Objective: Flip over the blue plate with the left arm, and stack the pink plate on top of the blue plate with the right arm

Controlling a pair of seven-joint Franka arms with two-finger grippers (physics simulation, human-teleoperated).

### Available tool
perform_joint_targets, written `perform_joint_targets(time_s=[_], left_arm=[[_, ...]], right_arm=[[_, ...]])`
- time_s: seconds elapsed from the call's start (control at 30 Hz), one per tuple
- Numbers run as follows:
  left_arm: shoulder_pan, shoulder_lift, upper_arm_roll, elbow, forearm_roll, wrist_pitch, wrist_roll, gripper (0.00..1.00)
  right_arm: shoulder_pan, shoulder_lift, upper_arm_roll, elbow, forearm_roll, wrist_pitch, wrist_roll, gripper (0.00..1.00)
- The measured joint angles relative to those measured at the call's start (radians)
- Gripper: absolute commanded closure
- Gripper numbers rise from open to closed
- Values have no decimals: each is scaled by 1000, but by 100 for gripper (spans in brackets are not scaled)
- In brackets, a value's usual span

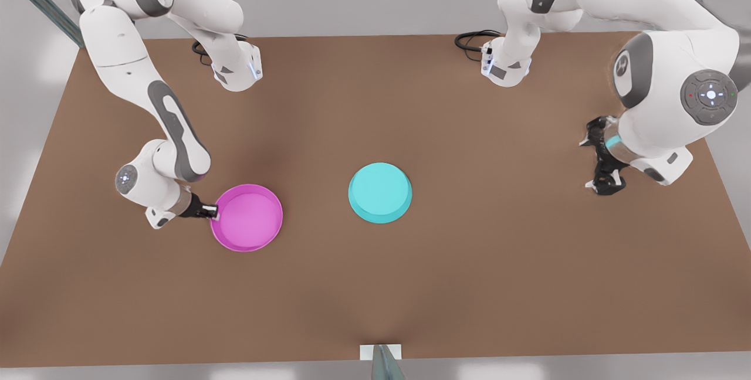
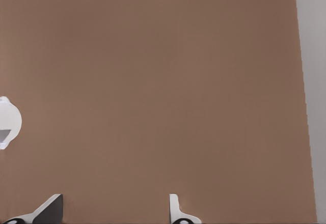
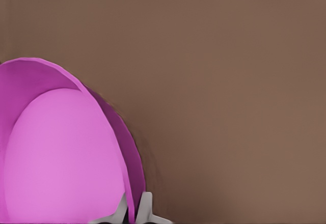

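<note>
The blue plate (image 1: 380, 192) lies mid-table with its flat underside up and nothing touching it. The pink plate (image 1: 247, 217) sits rim-up toward the front view's left. My right gripper (image 1: 212, 211) is shut on the edge of that plate farthest from the blue one. In the right wrist view its fingertips (image 3: 145, 208) pinch the pink plate's (image 3: 61, 158) rim, one inside and one outside. Whether the pink plate rests on the table or hangs just above it, I cannot tell. My left gripper (image 1: 594, 160) waits open over bare table at the front view's right, its gripper (image 2: 112, 214) holding nothing.
The brown table (image 1: 481, 263) has both arm bases (image 1: 237, 69) (image 1: 504, 66) and black cables (image 1: 475, 37) along its far edge. A grey post (image 1: 381, 362) stands at the near edge. The table's edge (image 2: 304, 107) runs close to my left gripper.
</note>
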Motion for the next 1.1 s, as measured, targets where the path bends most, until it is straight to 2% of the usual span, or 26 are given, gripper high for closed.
perform_joint_targets(time_s=[0.03, 0.07, 0.13, 0.3, 0.37, 0.63, 1.1], left_arm=[[190, -96, -239, -148, 61, 23, 84, 0], [279, -165, -363, -254, 100, 53, 164, 0], [314, -205, -453, -323, 172, 97, 306, 0], [332, -212, -482, -339, 194, 145, 581, 0], [330, -212, -483, -339, 184, 151, 670, 0], [333, -208, -474, -342, 174, 167, 942, 0], [331, -214, -481, -349, 171, 158, 1202, 0]], right_arm=[[0, -5, 21, 1, 7, -2, -1, 79], [0, -9, 44, 2, 19, -4, -2, 79], [0, -15, 91, 8, 47, -7, -5, 79], [24, -8, 218, 58, 131, -8, -5, 79], [85, 3, 238, 81, 151, 1, 5, 79], [328, 89, 238, 84, 177, 136, 100, 79], [423, 107, 235, 95, 176, 262, 242, 79]])
